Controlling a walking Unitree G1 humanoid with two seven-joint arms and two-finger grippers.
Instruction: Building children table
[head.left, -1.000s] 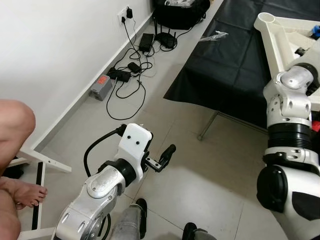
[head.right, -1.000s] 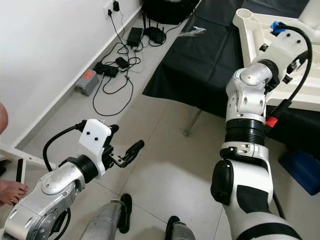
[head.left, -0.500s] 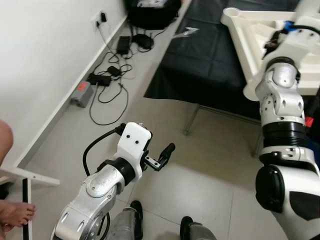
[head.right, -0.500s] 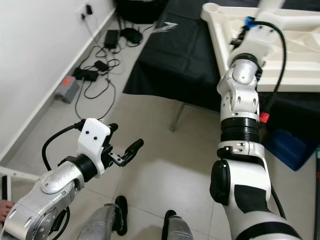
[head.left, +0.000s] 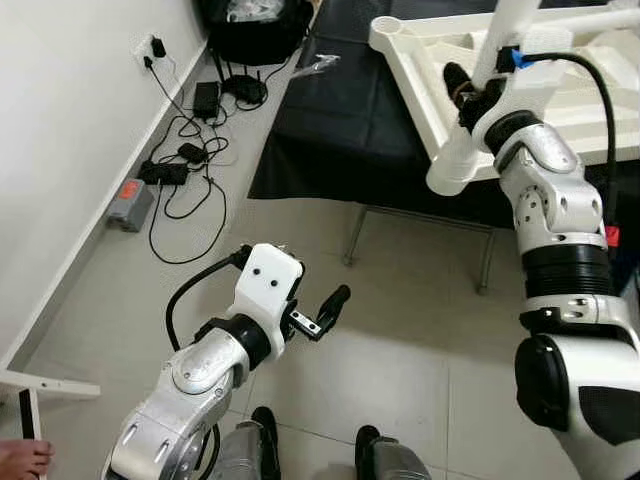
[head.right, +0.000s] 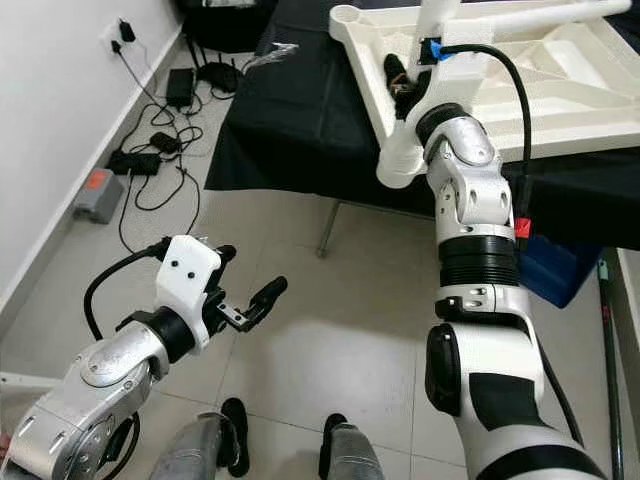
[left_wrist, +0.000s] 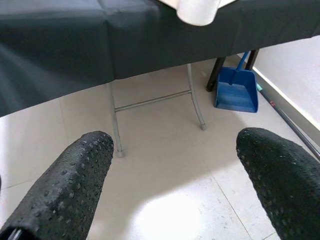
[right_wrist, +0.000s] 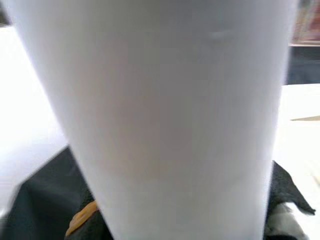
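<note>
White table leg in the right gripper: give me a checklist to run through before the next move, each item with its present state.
1. Right gripper closed on the white table leg: ok, its black fingers wrap the tube.
2. Grip firm enough to carry the leg: cannot tell.
3. Upturned white tabletop resting on the black-covered table: ok.
4. Corner socket open to take a leg: ok, it looks empty.
5. Left gripper free to help: ok, open and low over the floor.
6. Cables away from the feet: ok, by the wall.
</note>
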